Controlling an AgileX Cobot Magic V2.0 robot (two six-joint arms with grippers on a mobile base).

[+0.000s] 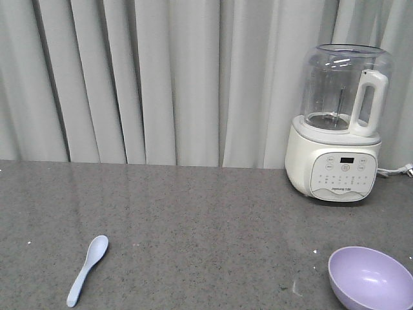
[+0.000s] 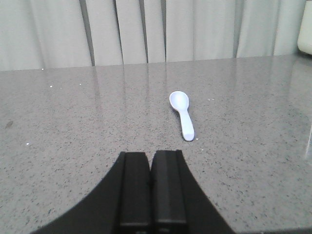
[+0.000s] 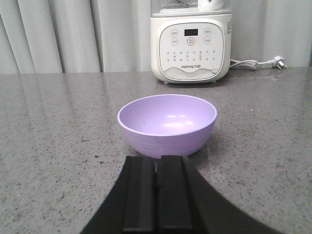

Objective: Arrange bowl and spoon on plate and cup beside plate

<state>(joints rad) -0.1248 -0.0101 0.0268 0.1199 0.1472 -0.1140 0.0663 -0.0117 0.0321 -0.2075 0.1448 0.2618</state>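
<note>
A pale bluish-white spoon [image 1: 88, 268] lies on the grey counter at the front left, scoop pointing away. In the left wrist view the spoon [image 2: 182, 114] is ahead and a little right of my left gripper [image 2: 150, 155], which is shut with nothing in it. The lavender bowl [image 1: 370, 278] stands upright and empty at the front right. From the right wrist the bowl [image 3: 167, 124] sits just beyond my right gripper [image 3: 157, 160], whose fingers are shut and hold nothing. The plate and the cup are out of view.
A white blender [image 1: 340, 124] with a clear jug stands at the back right of the counter [image 1: 206, 219], its cable and plug [image 3: 263, 62] trailing to the right. Grey curtains [image 1: 161, 77] hang behind the counter's far edge.
</note>
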